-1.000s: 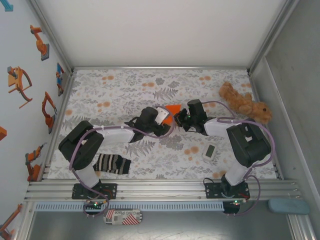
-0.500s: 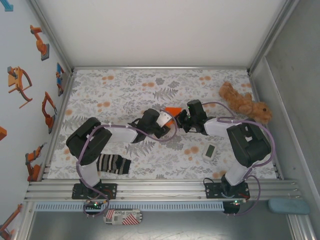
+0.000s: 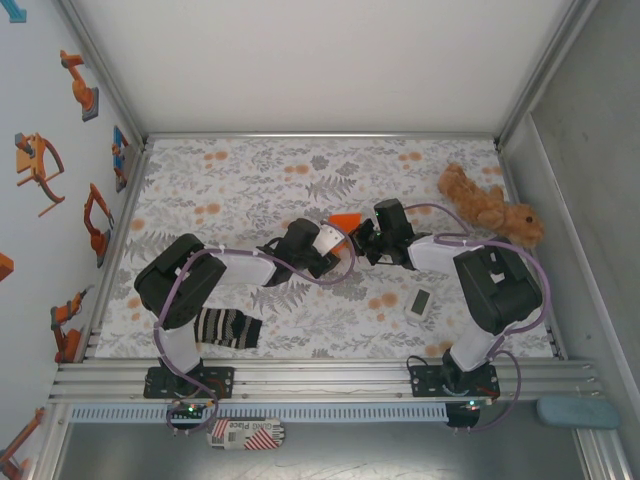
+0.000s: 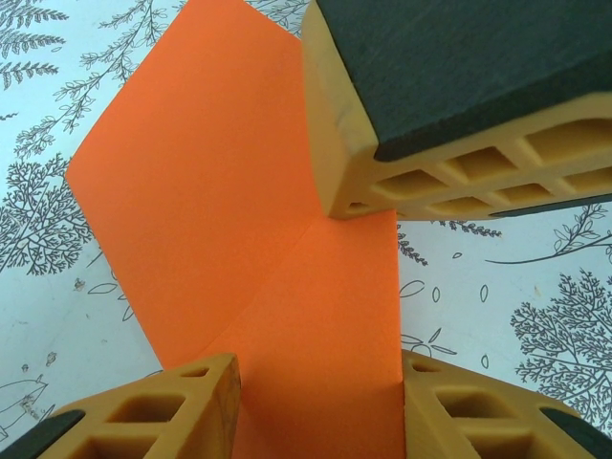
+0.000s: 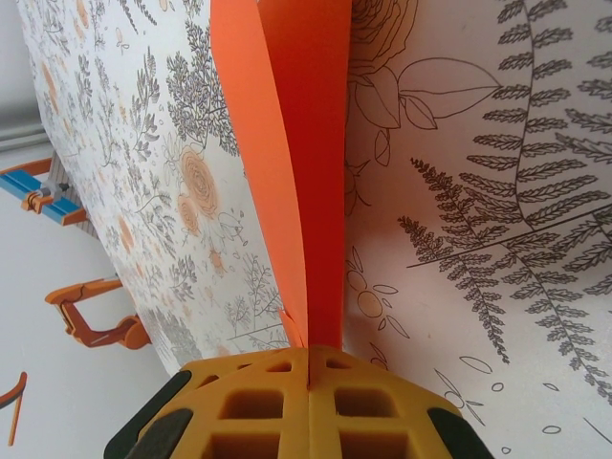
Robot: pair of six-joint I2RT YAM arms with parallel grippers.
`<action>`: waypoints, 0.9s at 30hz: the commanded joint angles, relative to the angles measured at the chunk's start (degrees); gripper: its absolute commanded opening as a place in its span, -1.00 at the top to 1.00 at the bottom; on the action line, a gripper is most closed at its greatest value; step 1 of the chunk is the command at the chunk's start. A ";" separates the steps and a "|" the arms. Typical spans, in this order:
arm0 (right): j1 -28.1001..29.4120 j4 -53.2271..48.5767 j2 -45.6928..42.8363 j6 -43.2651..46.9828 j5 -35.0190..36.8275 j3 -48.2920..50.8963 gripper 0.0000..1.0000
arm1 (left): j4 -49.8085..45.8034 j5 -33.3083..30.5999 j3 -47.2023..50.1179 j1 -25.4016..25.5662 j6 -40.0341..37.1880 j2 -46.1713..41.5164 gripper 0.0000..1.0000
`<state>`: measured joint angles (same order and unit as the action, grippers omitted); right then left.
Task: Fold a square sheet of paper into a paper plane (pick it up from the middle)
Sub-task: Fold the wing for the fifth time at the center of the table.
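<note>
The top external view is taken from high above and behind the square sheet of paper [image 3: 345, 219], facing down, with the sheet small at mid-frame. The left wrist view is set very close above the sheet [image 4: 239, 191], facing down onto it. The right wrist view is set close against the sheet [image 5: 306, 143], facing along its length. The sheet is shared by all three views.

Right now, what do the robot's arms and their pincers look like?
The left arm and right arm have bulky black joints, white links and purple cables looped alongside. The left gripper and right gripper each end in two mustard-yellow fingers with open lattice cells and black pads.
</note>
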<state>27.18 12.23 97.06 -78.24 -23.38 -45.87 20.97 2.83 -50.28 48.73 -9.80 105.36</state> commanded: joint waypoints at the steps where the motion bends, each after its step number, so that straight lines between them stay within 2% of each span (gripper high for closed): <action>1: -0.28 -1.46 0.41 -0.67 -0.78 -1.66 1.00 | -0.95 0.86 0.38 0.32 0.12 -1.25 0.15; 7: -0.27 -1.52 0.77 -0.62 -0.92 -1.76 1.00 | -1.41 0.32 0.46 0.52 0.03 -1.89 0.20; 13: -0.28 -1.59 0.93 -0.72 -1.32 -1.84 0.93 | -1.48 0.15 0.54 0.49 0.33 -1.27 0.37; 23: -0.70 -3.47 -0.54 0.33 -0.17 -1.86 0.17 | -0.65 1.87 0.98 -0.12 2.27 1.14 0.54; 27: -1.68 -5.95 -2.84 2.12 1.55 -1.74 -0.06 | -0.19 3.43 1.48 -0.70 3.44 0.96 0.56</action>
<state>26.50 9.34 97.01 -77.78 -23.90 -46.26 20.58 4.05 -49.82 48.62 -8.01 105.78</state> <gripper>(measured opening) 0.511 0.221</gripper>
